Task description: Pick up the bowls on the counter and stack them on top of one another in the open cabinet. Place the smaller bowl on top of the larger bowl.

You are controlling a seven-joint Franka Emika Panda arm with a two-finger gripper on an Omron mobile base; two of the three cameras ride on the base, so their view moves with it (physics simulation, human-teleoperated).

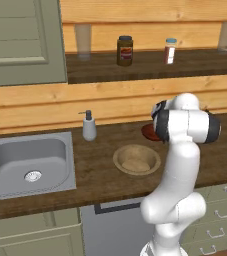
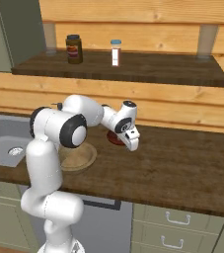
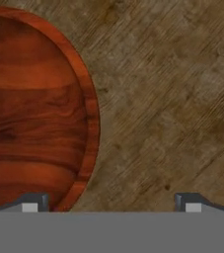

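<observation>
The smaller reddish-brown bowl (image 3: 34, 113) sits on the dark wood counter (image 3: 172, 99), close below my gripper (image 3: 112, 203). The gripper is open and holds nothing: one fingertip (image 3: 32, 202) is over the bowl's inside and the other over bare counter, so the rim lies between them. From the right base, the gripper (image 2: 133, 146) hangs just above and right of this bowl (image 2: 113, 139). The wide tan bowl (image 1: 136, 160) rests nearer the counter's front, partly behind my arm (image 2: 82, 159). The small bowl (image 1: 147, 132) peeks out beside my elbow. The open cabinet (image 1: 150, 67) is up above.
A dark jar (image 1: 125, 51) and a white shaker (image 1: 170, 51) stand on the shelf. A soap dispenser (image 1: 89, 126) stands beside the steel sink (image 1: 27, 162) at the left. A grey-green cabinet door (image 1: 20, 40) hangs at upper left.
</observation>
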